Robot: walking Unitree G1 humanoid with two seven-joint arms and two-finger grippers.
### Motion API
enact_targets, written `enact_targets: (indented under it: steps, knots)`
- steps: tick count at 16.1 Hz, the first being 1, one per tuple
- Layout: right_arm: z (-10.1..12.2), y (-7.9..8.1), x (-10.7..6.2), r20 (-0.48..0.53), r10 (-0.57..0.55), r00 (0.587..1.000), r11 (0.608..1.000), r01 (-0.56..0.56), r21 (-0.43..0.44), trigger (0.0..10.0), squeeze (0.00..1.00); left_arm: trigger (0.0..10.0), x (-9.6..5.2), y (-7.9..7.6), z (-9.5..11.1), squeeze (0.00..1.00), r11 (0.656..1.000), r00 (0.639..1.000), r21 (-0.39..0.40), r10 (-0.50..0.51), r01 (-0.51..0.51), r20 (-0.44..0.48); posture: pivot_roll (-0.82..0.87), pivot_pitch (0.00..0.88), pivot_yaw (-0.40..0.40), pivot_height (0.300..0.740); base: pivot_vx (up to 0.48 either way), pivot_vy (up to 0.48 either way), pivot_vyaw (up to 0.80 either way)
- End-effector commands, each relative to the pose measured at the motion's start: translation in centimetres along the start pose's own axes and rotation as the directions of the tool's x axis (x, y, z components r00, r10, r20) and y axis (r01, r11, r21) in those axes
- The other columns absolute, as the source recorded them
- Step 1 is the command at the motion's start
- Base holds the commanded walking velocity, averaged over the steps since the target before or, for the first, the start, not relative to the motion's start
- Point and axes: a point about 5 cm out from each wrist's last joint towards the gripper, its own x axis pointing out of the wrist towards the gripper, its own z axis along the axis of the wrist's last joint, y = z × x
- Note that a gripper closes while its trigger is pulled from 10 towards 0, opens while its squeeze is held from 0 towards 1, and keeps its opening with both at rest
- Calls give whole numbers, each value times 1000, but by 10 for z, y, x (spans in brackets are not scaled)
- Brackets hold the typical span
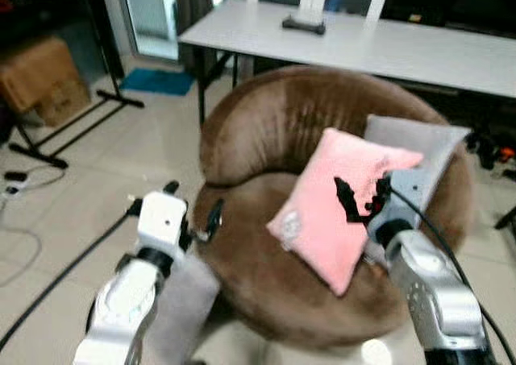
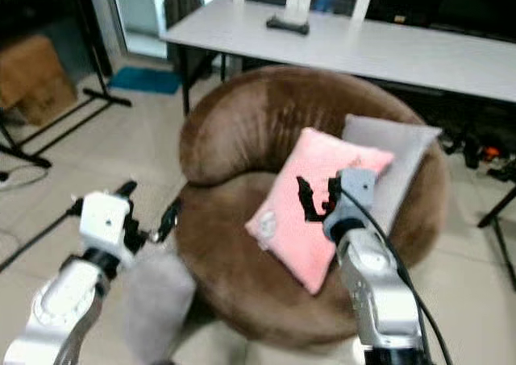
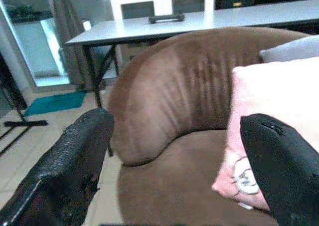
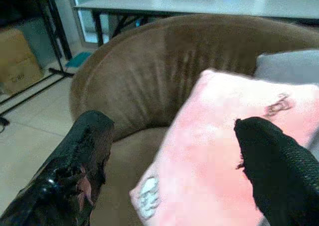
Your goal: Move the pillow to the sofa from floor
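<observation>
The right hand [image 1: 361,197] hangs just in front of the pink pillow [image 1: 343,196], its two black fingers [image 4: 279,171] spread apart with nothing between them; the right wrist view shows the pillow's face in the gap but no cloth pinched, so by my reading the hand has let go and the pillow now rests on its own. That pillow stands tilted on the seat of the round brown sofa [image 1: 266,131], its upper edge leaning back against a grey pillow [image 1: 427,143] propped on the sofa's right side, which is likely what keeps it from sliding flat. The left hand [image 1: 193,212] sits just off the sofa's left front edge, fingers [image 3: 70,166] likewise apart and empty, held low and clear of the seat, probably so it does not knock the cushions. A second grey cushion [image 2: 157,296] lies on the floor beside the sofa, under the left arm. Behind the sofa stands a long white desk [image 1: 387,47] with a dark object [image 1: 304,25] on it. Judged from this, the pink pillow is already on the sofa.
</observation>
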Motion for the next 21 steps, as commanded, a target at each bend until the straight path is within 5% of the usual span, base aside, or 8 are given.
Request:
enact_targets:
  steps: [1, 6, 15, 21]
  knots:
    - [5, 4, 2, 15, 27, 1000, 1000, -27, -9, 10000, 0, 10000, -1, 2, -2, 0, 1000, 1000, 8, 14, -14, -10, 134, 0, -63, 740, 0, 292, 0]
    - [5, 0, 1, 20, 6, 1000, 1000, -6, -4, 10000, 0, 10000, 0, 2, -2, 0, 1000, 1000, 3, 15, -15, -9, 123, 0, -66, 740, 0, 293, 0]
    - [6, 3, 3, 20, 0, 1000, 1000, 0, -27, 10000, 0, 10000, 4, 3, -1, 0, 1000, 1000, -1, 15, -15, -1, 110, 0, -70, 740, 0, 295, -735]
    - [3, 4, 2, 12, 5, 1000, 999, -5, -48, 10000, 0, 10000, 3, 4, 0, 0, 1000, 1000, 6, 9, -9, 2, 114, 0, -68, 740, 0, 317, 0]
